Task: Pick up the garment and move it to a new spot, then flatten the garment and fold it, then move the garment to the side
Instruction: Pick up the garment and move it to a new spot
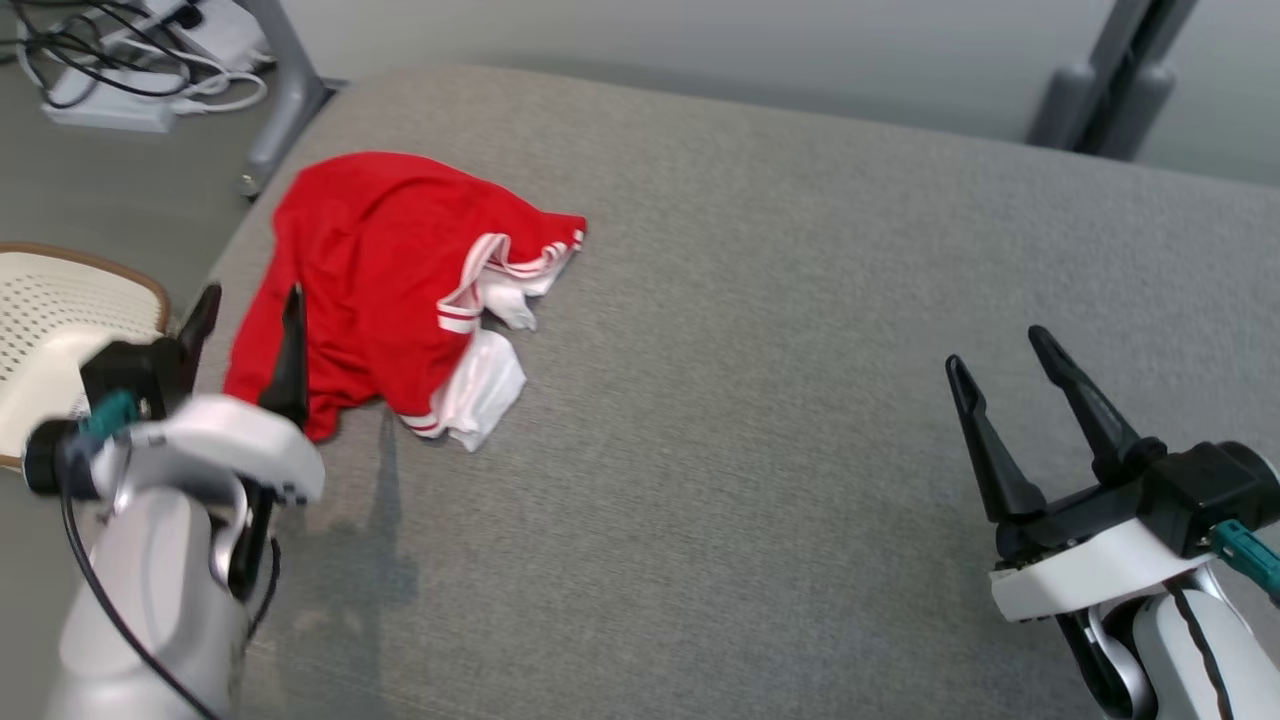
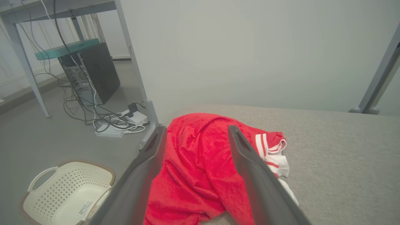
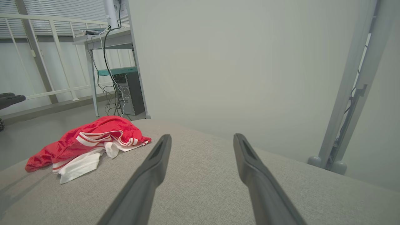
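Garment (image 1: 380, 280) is lying crumpled near the far left corner of the grey padded surface (image 1: 760, 400), its red bulk running along the left edge and its white, red-striped trim spilling toward the middle. Left gripper (image 1: 252, 292) is hovering at the left edge, just beside the near end of the heap, jaws standing wide with nothing between them. Right gripper (image 1: 997, 347) is waiting toward the near right corner, well apart from the cloth, jaws likewise wide and empty. A cream basket (image 1: 60, 330) is sitting on the floor beyond the left edge.

Handling, as judged: the cloth is looking soft, light and limp, so it is likely going to sag and trail when lifted, and a shallow pinch risks taking one layer only. Recommended hold: a raised red fold on top of the heap, or the banded hem, where the layers are bunching thick enough for a firm bite. The pick-up is not yet begun
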Robot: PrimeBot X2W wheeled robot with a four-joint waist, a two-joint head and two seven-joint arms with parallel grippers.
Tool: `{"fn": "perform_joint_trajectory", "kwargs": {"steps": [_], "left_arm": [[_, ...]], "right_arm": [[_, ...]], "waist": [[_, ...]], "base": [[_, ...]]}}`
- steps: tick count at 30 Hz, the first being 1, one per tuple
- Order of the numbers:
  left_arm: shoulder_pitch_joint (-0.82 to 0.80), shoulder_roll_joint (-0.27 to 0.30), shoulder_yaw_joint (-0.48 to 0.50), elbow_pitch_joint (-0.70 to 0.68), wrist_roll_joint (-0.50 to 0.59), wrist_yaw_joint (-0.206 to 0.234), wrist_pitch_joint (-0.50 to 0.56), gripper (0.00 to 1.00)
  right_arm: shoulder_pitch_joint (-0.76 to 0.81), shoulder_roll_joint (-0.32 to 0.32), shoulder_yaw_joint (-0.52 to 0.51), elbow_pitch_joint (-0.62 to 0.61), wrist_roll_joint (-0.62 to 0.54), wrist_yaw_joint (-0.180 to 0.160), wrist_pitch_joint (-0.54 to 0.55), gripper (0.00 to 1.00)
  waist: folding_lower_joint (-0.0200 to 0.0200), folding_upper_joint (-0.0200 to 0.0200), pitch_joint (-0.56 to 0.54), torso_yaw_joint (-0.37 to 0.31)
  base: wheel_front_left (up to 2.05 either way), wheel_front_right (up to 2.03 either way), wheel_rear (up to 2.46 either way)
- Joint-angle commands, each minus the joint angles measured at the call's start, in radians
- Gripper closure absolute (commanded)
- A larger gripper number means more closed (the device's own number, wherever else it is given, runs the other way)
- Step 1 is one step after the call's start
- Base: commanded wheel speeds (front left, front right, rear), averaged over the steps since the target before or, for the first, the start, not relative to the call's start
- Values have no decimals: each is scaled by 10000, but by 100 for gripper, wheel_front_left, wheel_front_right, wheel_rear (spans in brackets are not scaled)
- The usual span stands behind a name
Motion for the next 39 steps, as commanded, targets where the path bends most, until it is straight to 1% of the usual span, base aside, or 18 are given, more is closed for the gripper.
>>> {"fn": "perform_joint_trajectory", "kwargs": {"steps": [1, 3, 8, 10, 11, 13, 20, 26, 28, 29, 30, 31, 34, 37, 39], "left_arm": [[-743, 93, -57, 513, -83, -63, 276, 0], [-1512, 306, -134, 1265, -110, -121, 749, 0], [-3119, 569, 44, 3159, -628, -226, 1913, 0], [-3546, 815, 95, 3846, -706, -226, 2263, 0], [-3546, 815, 95, 3846, -706, -226, 2263, 0], [-3825, 984, 15, 4430, -638, -203, 2570, 0], [-4596, 1282, -51, 5910, -635, 304, 3626, 0], [-4826, 1333, -18, 6459, -754, 642, 4439, 0], [-4826, 1340, -93, 6560, -732, 651, 4623, 0], [-4811, 1323, -73, 6609, -796, 640, 4706, 14], [-4791, 1314, -42, 6644, -853, 656, 4781, 67], [-4770, 1312, -40, 6673, -863, 676, 4778, 100], [-4661, 1362, -102, 6714, -849, 761, 4612, 100], [-4635, 1386, -146, 6651, -827, 848, 4166, 100], [-4640, 1347, -161, 6552, -874, 716, 3807, 100]], "right_arm": [[-140, -151, 14, -130, 11, -3, -48, 0], [-295, -233, 138, -302, 51, -3, -48, 0], [-645, -509, 559, -584, 89, -3, -48, 0], [-778, -531, 696, -588, 170, -3, -48, 0], [-778, -531, 696, -588, 170, -3, -48, 0], [-887, -515, 699, -584, 210, -3, -48, 0], [-852, -537, 714, -537, 374, -3, -48, 0], [-809, -590, 752, -614, 416, -3, -48, 0], [-828, -610, 751, -636, 413, -3, -48, 0], [-836, -621, 738, -641, 406, -3, -48, 0], [-844, -626, 723, -634, 401, -3, -48, 0], [-848, -623, 710, -620, 400, -3, -48, 0], [-825, -593, 695, -526, 394, -3, -48, 0], [-777, -521, 736, -425, 377, -3, -48, 0], [-737, -465, 752, -372, 366, -3, -48, 0]], "waist": [[0, 0, 866, -711], [0, 0, 1209, -886], [0, 0, 1861, -1404], [0, 0, 2014, -1636], [0, 0, 2014, -1636], [0, 0, 2145, -1828], [0, 0, 2503, -2224], [0, 0, 2708, -2379], [0, 0, 2754, -2397], [0, 0, 2767, -2401], [0, 0, 2772, -2400], [0, 0, 2767, -2395], [0, 0, 2672, -2355], [0, 0, 2457, -2304], [0, 0, 2254, -2259]], "base": [[0, 0, 0], [0, 0, 0], [0, 0, 0], [0, 0, 0], [0, 0, 0], [0, 0, 0], [0, 0, 0], [0, 0, 0], [0, 0, 0], [0, 0, 0], [0, 0, 0], [0, 0, 0], [0, 0, 0], [0, 0, 0], [0, 0, 0]]}}
